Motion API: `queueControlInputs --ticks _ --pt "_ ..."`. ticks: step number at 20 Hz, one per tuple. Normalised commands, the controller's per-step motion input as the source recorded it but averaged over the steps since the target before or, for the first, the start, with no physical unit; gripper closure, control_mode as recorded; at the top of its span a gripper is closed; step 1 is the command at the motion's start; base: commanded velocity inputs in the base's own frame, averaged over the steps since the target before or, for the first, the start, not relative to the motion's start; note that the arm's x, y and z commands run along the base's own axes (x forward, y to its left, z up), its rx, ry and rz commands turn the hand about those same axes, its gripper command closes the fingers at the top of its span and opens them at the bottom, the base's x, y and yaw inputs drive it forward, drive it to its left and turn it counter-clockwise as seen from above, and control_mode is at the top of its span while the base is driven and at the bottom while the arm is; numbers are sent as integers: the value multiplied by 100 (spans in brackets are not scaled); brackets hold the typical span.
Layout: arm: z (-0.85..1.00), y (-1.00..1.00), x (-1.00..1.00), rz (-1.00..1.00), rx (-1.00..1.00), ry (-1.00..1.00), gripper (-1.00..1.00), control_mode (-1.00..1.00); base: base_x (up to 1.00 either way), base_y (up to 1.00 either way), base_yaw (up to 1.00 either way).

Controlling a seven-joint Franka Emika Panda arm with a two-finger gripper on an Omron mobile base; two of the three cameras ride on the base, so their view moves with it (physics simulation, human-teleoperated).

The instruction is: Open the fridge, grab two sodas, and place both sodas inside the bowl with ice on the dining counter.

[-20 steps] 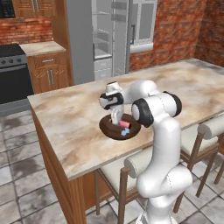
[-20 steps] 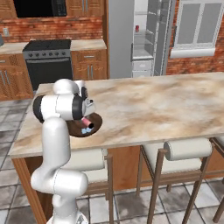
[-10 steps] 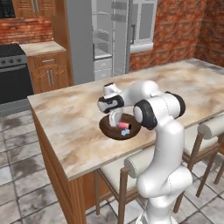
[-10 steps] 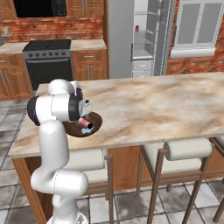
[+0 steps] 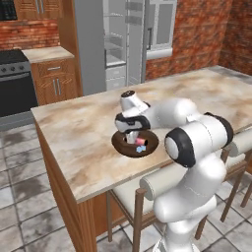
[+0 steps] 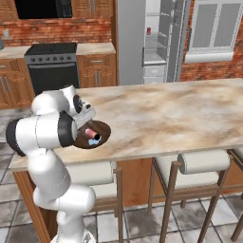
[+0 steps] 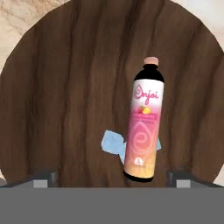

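A pink-labelled soda (image 7: 144,131) lies on its side in the dark-brown bowl (image 7: 65,87), partly over a pale-blue piece of ice (image 7: 111,142). My gripper (image 7: 111,180) hangs just above it, open, with one fingertip on each side and nothing between them. From the left base view the gripper (image 5: 132,135) stands over the bowl (image 5: 120,144) on the dining counter (image 5: 83,133), with the soda (image 5: 140,141) and ice (image 5: 141,148) inside. The fridge (image 6: 159,42) stands open at the back, and a small red soda (image 6: 149,31) sits on an upper shelf.
Cushioned wooden stools (image 6: 203,161) line the near side of the counter. A black oven (image 6: 51,69) and wooden cabinets (image 6: 97,69) stand at the back left. My own arm (image 6: 54,128) covers part of the bowl (image 6: 100,131) in the right base view.
The gripper has opened and let go of the soda, which now lies in the bowl. The hand has lifted slightly above it.
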Motion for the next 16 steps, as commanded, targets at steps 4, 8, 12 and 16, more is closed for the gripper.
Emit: queueControlInputs --ticks 4,8,12,16 --pt "72 -12 -69 0 0 -38 -100 -100 0 0 0" --pt "80 -21 -72 0 11 -34 -100 -100 0 0 0" --pt "95 -37 -70 -1 30 -28 -100 -100 0 0 0" --pt "100 -31 -52 -4 41 -20 -100 -100 0 0 0"
